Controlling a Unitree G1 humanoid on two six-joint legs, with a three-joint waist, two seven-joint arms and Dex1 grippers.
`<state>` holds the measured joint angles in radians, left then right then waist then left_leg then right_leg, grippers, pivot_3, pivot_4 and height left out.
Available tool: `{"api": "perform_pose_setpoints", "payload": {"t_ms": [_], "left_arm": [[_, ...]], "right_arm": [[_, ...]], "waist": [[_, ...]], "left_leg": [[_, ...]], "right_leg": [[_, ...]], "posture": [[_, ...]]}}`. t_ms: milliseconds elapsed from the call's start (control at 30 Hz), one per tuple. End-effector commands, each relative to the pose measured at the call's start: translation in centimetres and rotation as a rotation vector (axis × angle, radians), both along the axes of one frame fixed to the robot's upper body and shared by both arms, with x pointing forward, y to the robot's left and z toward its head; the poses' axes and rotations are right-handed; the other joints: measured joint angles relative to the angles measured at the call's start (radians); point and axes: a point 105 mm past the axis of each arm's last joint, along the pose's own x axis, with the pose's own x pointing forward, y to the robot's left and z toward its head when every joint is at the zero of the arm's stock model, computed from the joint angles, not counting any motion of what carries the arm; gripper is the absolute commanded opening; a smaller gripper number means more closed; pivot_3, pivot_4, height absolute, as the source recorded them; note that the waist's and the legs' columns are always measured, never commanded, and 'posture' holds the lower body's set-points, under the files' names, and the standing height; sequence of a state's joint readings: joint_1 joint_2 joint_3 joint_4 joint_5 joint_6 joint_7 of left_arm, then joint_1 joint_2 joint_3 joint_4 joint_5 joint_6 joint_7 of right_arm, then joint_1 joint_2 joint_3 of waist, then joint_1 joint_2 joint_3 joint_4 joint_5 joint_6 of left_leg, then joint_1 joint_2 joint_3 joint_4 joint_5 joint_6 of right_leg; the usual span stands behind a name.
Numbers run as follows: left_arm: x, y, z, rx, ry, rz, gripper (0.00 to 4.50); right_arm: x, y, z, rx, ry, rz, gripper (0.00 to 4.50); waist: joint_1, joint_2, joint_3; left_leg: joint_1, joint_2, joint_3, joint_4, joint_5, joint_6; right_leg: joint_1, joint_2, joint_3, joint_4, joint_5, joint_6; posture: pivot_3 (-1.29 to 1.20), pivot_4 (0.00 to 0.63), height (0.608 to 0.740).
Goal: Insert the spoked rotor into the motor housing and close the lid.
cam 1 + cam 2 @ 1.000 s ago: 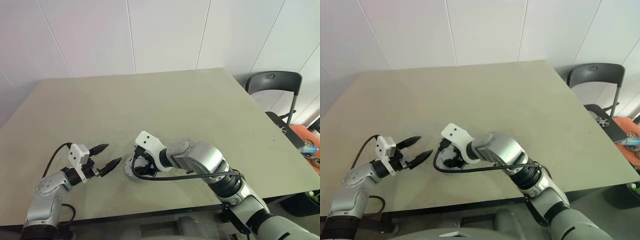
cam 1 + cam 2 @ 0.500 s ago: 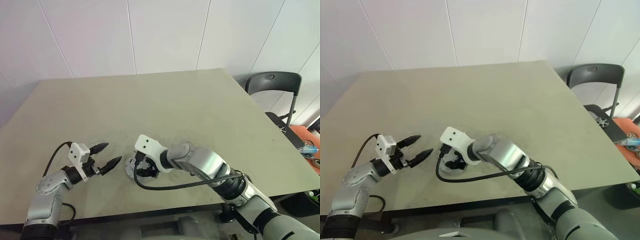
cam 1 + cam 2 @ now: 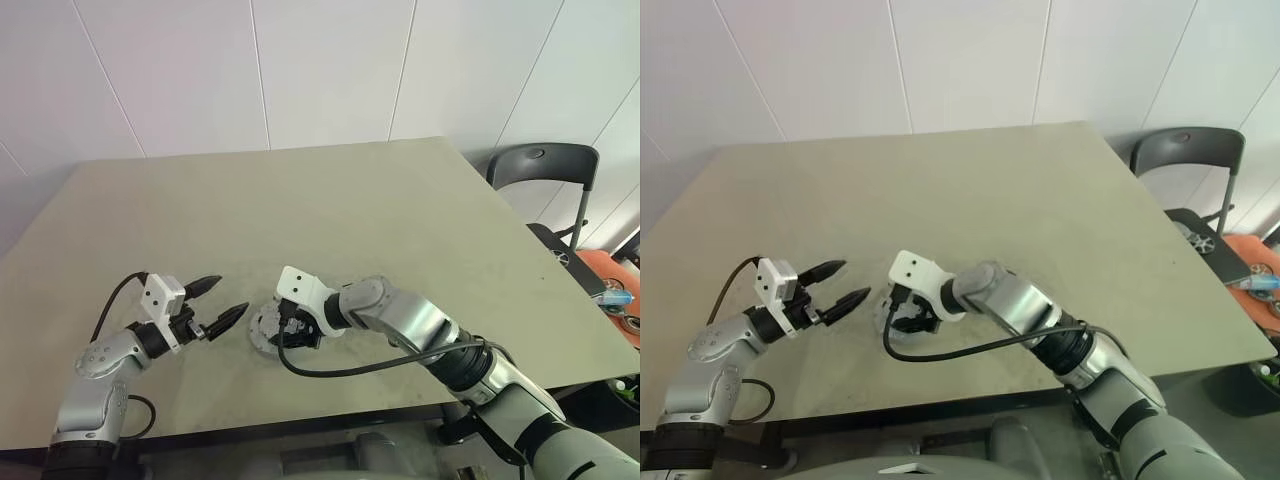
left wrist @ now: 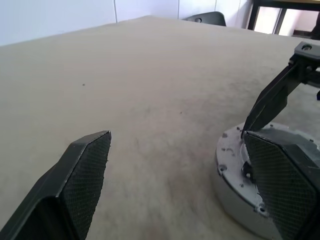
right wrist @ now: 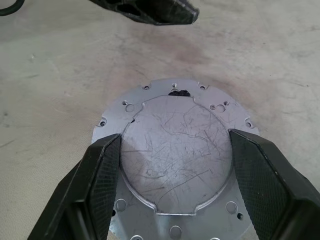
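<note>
The two head views show a big tan table [image 3: 330,200] with both arms reaching over its near part. A black chair [image 3: 545,165] stands off the table's right corner. From up there the round silver thing [image 3: 266,327] is mostly hidden under the right gripper [image 3: 296,331], so it looks like a small pale lump.

The right wrist view shows much more. The round thing is the motor housing, a flat grey metal disc with scratches, the lid as its raised middle plate and tiny holes around its edge. It lies flat on the table. The right gripper's two black fingers [image 5: 100,185] stand spread wide, one on each side of the lid. They touch it.

The left wrist view shows the housing from the side, so you can see it is thick like a short can.

The left gripper [image 3: 222,303] points level toward the housing, just beside it. Its fingers are spread wide and hold nothing. The right arm bends across and tips its gripper down over the lid.
</note>
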<state>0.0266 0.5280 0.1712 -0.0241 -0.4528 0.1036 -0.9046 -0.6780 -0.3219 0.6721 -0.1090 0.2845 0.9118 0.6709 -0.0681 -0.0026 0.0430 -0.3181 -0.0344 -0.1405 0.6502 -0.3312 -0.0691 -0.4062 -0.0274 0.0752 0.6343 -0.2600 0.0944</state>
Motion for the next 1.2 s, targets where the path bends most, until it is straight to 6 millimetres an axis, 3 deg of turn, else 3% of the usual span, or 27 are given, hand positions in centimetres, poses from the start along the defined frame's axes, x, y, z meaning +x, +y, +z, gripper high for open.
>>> {"api": "perform_pose_setpoints", "payload": {"t_ms": [33,67,200,233,633,833,1033,1200], "left_arm": [[0.3,-0.6,1.6,0.006,-0.051,-0.019,4.50],[0.3,-0.7,1.7,0.006,-0.051,-0.020,4.50],[0.3,-0.9,2.1,0.008,-0.056,-0.020,4.50],[0.3,-0.9,2.2,0.009,-0.057,-0.020,4.50],[0.2,-1.9,3.2,0.003,-0.058,-0.033,4.50],[0.3,-2.1,3.5,0.002,-0.055,-0.037,4.50],[0.3,-2.2,3.6,0.002,-0.052,-0.037,4.50],[0.2,-1.9,3.2,0.001,-0.046,-0.033,4.50]], "right_arm": [[1.0,-0.6,-0.3,-0.007,0.028,-0.044,3.02],[1.0,-0.6,-0.4,-0.006,0.038,-0.052,3.02],[1.0,-0.6,-0.4,0.005,0.063,-0.049,4.34],[1.0,-0.6,-0.3,0.008,0.057,-0.045,4.45],[1.2,-0.6,1.4,0.123,0.109,-0.025,4.45],[0.7,-0.8,0.3,0.062,0.069,0.001,4.45],[0.5,-0.8,0.0,0.059,0.081,-0.003,3.00],[0.1,-1.0,-0.4,0.029,0.098,0.015,2.99]], "waist": [[0.000,0.000,0.000],[0.000,0.000,0.000],[0.002,0.000,0.000],[0.003,0.000,0.000],[0.021,0.000,0.000],[0.025,0.000,0.000],[0.025,0.000,0.000],[0.025,0.000,0.000]], "left_leg": [[0.000,0.000,0.000,0.000,0.000,0.000],[0.000,0.000,0.000,0.000,0.000,0.000],[0.000,0.000,0.000,0.000,0.000,0.000],[0.000,0.000,0.000,0.000,0.000,0.000],[-0.003,-0.001,0.000,-0.003,0.000,0.000],[-0.003,-0.001,0.000,-0.003,0.000,0.000],[-0.003,-0.001,0.001,-0.002,0.000,0.000],[-0.003,-0.001,0.001,-0.002,0.000,0.000]], "right_leg": [[0.000,0.000,0.000,0.000,0.000,0.000],[0.000,0.000,0.000,0.000,0.000,0.000],[-0.001,0.000,0.000,0.000,0.001,-0.001],[-0.001,0.000,0.000,0.000,0.001,-0.002],[-0.003,-0.001,0.000,-0.001,0.002,-0.003],[-0.003,-0.001,0.000,-0.002,0.002,-0.003],[-0.003,-0.001,-0.001,-0.002,0.002,-0.003],[-0.002,-0.001,-0.001,-0.002,0.002,-0.003]], "posture": [[0.00,0.000,0.740],[0.00,0.000,0.740],[0.00,0.000,0.740],[0.00,0.000,0.740],[0.00,0.000,0.740],[0.00,0.000,0.740],[0.00,0.000,0.740],[0.00,0.000,0.740]]}}
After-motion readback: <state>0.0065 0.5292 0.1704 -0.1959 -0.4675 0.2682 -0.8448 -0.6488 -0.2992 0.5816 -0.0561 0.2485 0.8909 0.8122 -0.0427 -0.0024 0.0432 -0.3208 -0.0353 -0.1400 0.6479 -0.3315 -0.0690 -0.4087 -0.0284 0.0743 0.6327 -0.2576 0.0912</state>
